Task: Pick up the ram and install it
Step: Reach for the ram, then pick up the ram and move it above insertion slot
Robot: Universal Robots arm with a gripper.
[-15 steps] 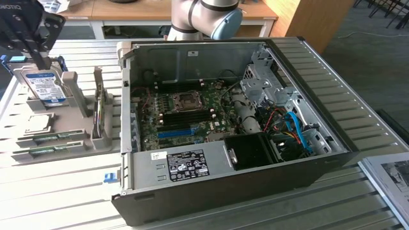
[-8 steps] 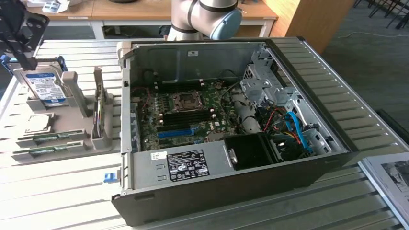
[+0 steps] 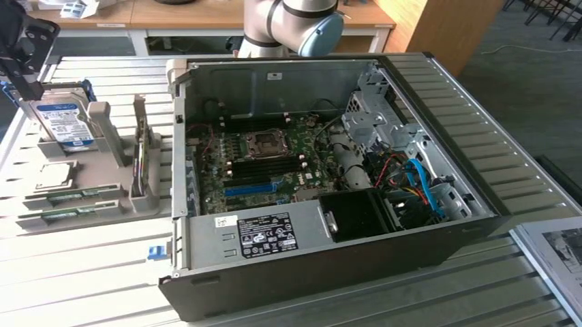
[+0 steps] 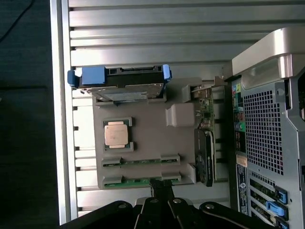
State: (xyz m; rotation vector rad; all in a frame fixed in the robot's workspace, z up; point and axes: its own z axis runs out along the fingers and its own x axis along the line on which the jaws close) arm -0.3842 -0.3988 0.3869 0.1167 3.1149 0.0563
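Gripper (image 4: 159,187) observed with fingers drawn together, nothing held, poised above the grey tray (image 4: 147,138). The ram (image 4: 136,181) stands on its long edge in the tray's outermost slot, beneath the fingertips, its long axis running along the tray edge. 1 arm only.
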